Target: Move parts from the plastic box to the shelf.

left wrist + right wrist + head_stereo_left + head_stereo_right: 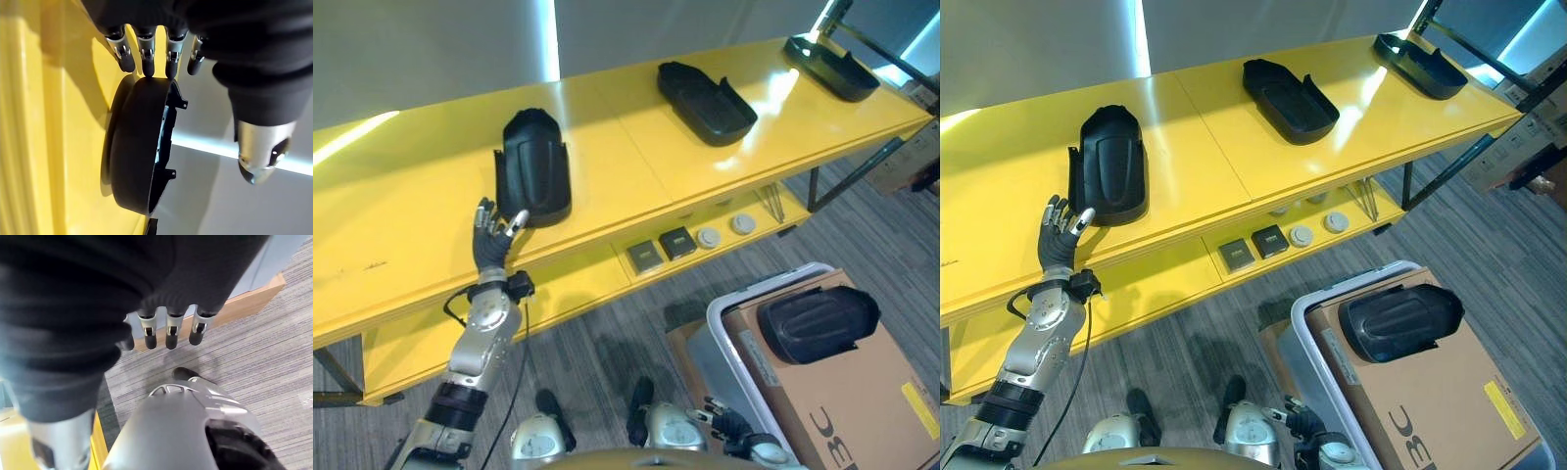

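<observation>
While the left hand (496, 235) hovers, fingers spread, beside the black moulded plastic part (534, 168) on the yellow shelf (636, 147) | step: release done | next: fetch another part (817, 321) from the box (729, 323); right hand (166, 330) hangs relaxed.

We see 3 black moulded parts lying on the yellow shelf (636, 147), well apart in a row. The nearest part (534, 166) is a rounded, shell-like cover resting near the shelf's front edge. The middle part (705, 101) is the same size and lies open side up, like a shallow tray. The far part (830, 66) lies at the shelf's end. A 4th black part (817, 322), open side up, rests on cardboard inside the white-rimmed plastic box (729, 310) on the floor.
</observation>
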Robot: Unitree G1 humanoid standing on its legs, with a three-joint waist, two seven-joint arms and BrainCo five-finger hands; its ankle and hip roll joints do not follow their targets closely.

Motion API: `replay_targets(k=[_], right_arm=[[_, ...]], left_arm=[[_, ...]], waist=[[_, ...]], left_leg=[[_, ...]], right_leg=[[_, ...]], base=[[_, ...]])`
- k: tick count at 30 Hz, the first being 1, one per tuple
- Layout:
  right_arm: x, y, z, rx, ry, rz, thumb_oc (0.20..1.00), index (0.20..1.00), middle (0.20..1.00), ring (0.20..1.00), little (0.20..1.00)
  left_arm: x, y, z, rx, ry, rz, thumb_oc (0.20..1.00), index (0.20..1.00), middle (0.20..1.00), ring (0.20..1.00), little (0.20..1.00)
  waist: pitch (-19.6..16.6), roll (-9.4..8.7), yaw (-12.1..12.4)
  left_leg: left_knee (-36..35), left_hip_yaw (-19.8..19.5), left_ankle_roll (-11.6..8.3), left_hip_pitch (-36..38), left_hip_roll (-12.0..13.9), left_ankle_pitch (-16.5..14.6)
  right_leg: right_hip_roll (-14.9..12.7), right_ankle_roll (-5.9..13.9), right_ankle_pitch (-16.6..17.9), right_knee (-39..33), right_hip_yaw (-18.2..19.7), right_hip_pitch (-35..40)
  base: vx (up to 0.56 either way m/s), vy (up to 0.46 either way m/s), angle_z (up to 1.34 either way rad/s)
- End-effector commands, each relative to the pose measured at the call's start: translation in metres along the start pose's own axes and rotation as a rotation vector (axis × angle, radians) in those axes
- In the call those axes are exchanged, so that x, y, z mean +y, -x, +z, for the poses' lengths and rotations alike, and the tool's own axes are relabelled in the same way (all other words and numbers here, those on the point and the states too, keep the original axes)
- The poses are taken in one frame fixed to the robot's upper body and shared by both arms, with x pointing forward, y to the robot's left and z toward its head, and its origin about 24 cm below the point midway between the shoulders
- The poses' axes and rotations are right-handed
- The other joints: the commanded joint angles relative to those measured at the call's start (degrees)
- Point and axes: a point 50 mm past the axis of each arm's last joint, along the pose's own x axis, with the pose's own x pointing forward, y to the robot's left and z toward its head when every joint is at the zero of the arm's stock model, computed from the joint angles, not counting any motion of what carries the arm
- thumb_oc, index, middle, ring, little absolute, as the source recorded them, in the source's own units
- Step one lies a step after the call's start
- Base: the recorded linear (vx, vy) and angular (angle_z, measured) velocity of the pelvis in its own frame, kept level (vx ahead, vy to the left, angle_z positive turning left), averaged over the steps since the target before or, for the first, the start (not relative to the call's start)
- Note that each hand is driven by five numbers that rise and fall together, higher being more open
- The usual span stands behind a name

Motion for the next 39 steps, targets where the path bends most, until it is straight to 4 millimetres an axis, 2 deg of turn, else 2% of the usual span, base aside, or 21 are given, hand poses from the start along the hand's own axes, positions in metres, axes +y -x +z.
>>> replay_targets(k=[1,8,15,19,31,35,36,37,39], right_arm=[[0.005,0.0,-0.001,-0.001,0.046,0.039,1.0,1.0,1.0,1.0,1.0],[0.005,0.0,-0.002,0.007,0.059,0.041,1.0,1.0,1.0,1.0,1.0],[0.004,0.001,-0.004,0.014,0.07,0.044,1.0,1.0,1.0,1.0,1.0],[0.003,0.001,-0.006,0.014,0.07,0.044,1.0,1.0,1.0,1.0,1.0],[0.003,0.002,-0.011,0.025,0.064,0.032,1.0,1.0,1.0,1.0,1.0],[0.003,0.003,-0.013,0.029,0.06,0.023,1.0,1.0,1.0,1.0,1.0],[0.003,0.004,-0.013,0.029,0.061,0.022,1.0,1.0,1.0,1.0,1.0],[0.002,0.005,-0.015,0.033,0.059,0.016,1.0,1.0,1.0,1.0,1.0],[0.001,0.005,-0.016,0.033,0.059,0.013,1.0,1.0,1.0,1.0,1.0]], left_arm=[[-0.021,-0.001,0.002,-0.019,0.019,-0.122,1.0,1.0,1.0,1.0,1.0],[-0.03,0.002,-0.007,0.022,0.013,-0.168,1.0,1.0,1.0,1.0,1.0],[-0.036,0.002,-0.01,0.042,-0.009,-0.214,1.0,1.0,1.0,1.0,1.0],[-0.037,0.003,-0.007,-0.001,-0.015,-0.185,1.0,1.0,1.0,1.0,1.0],[-0.008,0.0,0.039,-0.294,-0.081,-0.032,1.0,1.0,1.0,1.0,1.0],[0.013,0.005,0.061,-0.425,-0.14,0.013,1.0,1.0,1.0,1.0,1.0],[0.014,0.006,0.065,-0.457,-0.162,0.003,1.0,1.0,1.0,1.0,1.0],[0.012,0.012,0.082,-0.569,-0.225,-0.114,1.0,1.0,1.0,1.0,1.0],[0.007,0.017,0.089,-0.613,-0.234,-0.21,1.0,1.0,1.0,1.0,1.0]], waist=[[-0.69,0.6,0.07],[-1.1,0.53,-0.55],[-1.42,0.54,-1.03],[-1.67,0.55,-1.16],[-2.95,1.14,0.23],[-3.51,1.55,1.33],[-3.55,1.6,1.47],[-3.71,1.76,1.95],[-3.76,1.84,2.07]], left_leg=[[0.06,-0.2,-3.57,1.45,7.44,-0.3],[0.0,0.61,-3.71,2.03,7.79,-0.22],[-0.02,1.15,-3.65,2.46,7.86,-0.31],[-0.08,1.21,-3.64,2.69,7.77,-0.33],[-1.97,0.07,-3.59,4.18,6.36,-0.13],[-2.66,-0.95,-3.41,4.64,5.62,-0.32],[-2.7,-1.1,-3.39,4.66,5.55,-0.34],[-2.89,-1.56,-3.32,4.77,5.27,-0.44],[-2.99,-1.71,-3.24,4.8,5.14,-0.51]], right_leg=[[-5.68,7.52,0.35,-0.79,0.97,1.61],[-5.47,7.32,0.4,-1.31,1.21,2.08],[-5.35,7.3,0.39,-1.59,1.38,2.38],[-5.35,7.22,0.38,-1.76,1.48,2.63],[-5.51,7.23,0.61,-3.66,0.5,4.77],[-5.65,7.36,0.45,-4.01,-0.06,5.62],[-5.66,7.38,0.44,-4.04,-0.11,5.7],[-5.7,7.48,0.47,-4.21,-0.32,5.99],[-5.7,7.53,0.5,-4.28,-0.41,6.08]], base=[[0.02,-0.018,-0.06],[0.0,0.0,-0.01],[0.01,-0.002,-0.04],[0.01,0.002,-0.02],[0.01,0.014,-0.01],[0.01,0.038,0.07],[0.0,0.041,0.11],[0.0,0.033,0.12],[-0.01,0.032,0.11]])
